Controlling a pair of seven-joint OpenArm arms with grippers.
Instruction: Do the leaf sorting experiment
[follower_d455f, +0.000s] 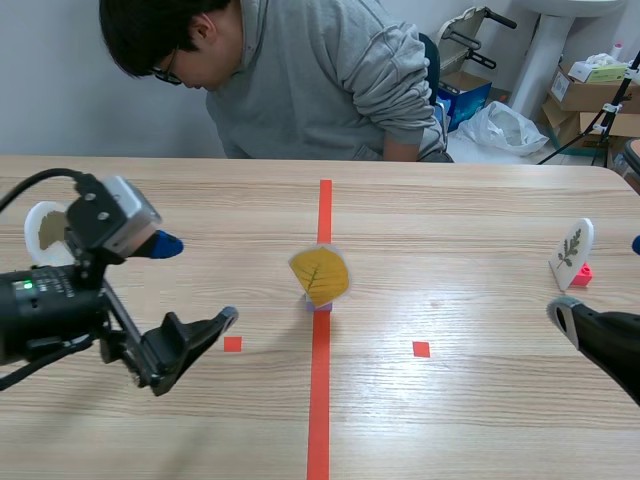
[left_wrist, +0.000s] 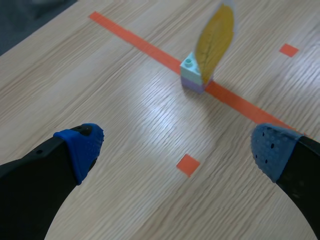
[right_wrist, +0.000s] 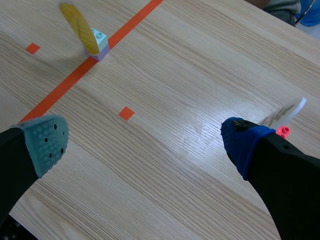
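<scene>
L hand (left_wrist: 177, 146): yellow leaf (left_wrist: 216, 42) ahead, prob. upright

Scene camera faces across the table (follower_d455f: 480, 220); both wrist cameras look down, sharing the yellow leaf (follower_d455f: 320, 273).

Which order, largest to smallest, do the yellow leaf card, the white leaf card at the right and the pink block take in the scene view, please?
1. yellow leaf card
2. white leaf card, narrowly behind; it stands turned, so unsure
3. pink block, clearly smallest
</scene>
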